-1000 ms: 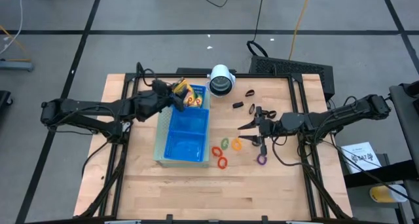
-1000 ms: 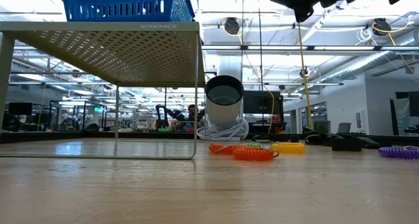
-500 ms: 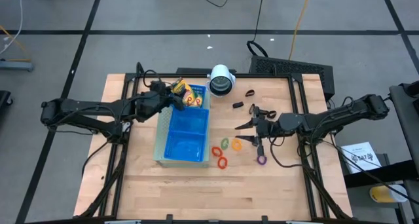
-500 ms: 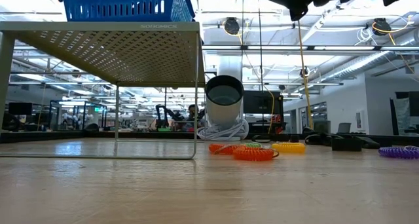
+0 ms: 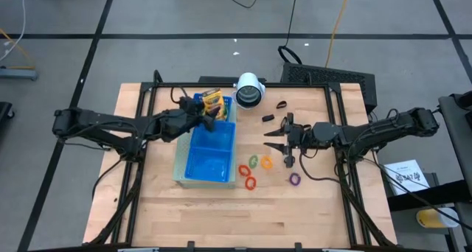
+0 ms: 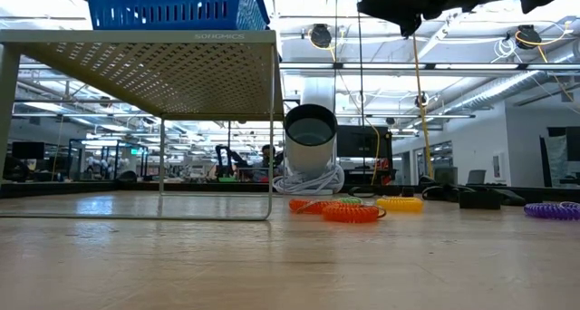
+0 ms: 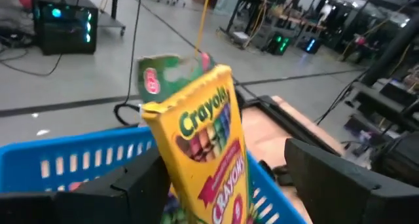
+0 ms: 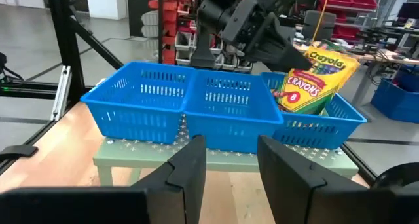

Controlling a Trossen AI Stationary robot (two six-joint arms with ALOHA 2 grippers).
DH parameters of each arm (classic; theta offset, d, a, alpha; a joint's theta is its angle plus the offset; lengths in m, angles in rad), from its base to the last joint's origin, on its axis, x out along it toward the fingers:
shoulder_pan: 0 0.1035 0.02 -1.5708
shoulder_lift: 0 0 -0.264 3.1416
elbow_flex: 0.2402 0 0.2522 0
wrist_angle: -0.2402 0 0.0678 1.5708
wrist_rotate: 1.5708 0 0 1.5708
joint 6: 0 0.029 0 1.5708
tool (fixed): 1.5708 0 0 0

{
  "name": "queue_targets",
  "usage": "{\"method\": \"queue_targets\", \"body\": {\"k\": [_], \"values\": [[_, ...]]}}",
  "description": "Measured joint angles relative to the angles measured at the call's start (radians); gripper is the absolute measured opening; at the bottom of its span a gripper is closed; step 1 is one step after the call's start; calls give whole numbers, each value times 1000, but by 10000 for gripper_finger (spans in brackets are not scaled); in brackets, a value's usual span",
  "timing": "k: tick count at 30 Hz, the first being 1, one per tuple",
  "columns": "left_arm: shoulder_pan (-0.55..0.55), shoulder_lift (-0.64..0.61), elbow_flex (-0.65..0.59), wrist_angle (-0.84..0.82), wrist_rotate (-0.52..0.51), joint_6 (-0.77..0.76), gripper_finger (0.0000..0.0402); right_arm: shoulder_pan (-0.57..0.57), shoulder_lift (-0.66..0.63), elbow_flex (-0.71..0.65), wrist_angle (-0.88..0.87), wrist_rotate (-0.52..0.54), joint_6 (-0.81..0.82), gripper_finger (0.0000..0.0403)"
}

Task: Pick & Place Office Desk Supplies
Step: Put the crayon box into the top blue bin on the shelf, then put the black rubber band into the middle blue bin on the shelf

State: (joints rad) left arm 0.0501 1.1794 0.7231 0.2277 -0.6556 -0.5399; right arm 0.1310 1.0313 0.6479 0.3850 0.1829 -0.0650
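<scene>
The left gripper (image 5: 203, 112) hangs over the far compartment of the blue tray (image 5: 184, 160), and its jaws stand wide on either side of a crayon box (image 7: 203, 155). In the left wrist view the box stands up between the two fingers (image 7: 131, 191), its long axis roughly upright and tipped a little, its green flap open at the top; whether either finger touches it cannot be told. The box's lower end sits inside the tray wall, so to these jaws the box lies straight ahead and between them, already in the compartment. From the right wrist view the same box leans out of that end compartment, beside the left gripper.

The right gripper (image 5: 284, 143) hovers over the worktop (image 5: 147, 208), its jaws partly parted and empty as far as the pictures show. The coloured rings (image 5: 253, 163) lie below and just toward the tray from these jaws, the purple ring (image 5: 295, 179) a little apart, and the black clips (image 5: 268, 119) lie on the far side. The right arm is plainly the nearer one to the rings and clips.
</scene>
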Motion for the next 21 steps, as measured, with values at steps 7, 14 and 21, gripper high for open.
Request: {"method": "queue_targets", "body": {"k": [7,14,21], "values": [[9,-8,0,6,-38,81,298,0,0,0,-16,-1,0,126],[-4,-49,-2,-25,-164,101,298,0,0,0,-23,-1,0,126],[-14,-73,1,-64,-212,100,290,0,0,0,-24,-1,0,126]]}}
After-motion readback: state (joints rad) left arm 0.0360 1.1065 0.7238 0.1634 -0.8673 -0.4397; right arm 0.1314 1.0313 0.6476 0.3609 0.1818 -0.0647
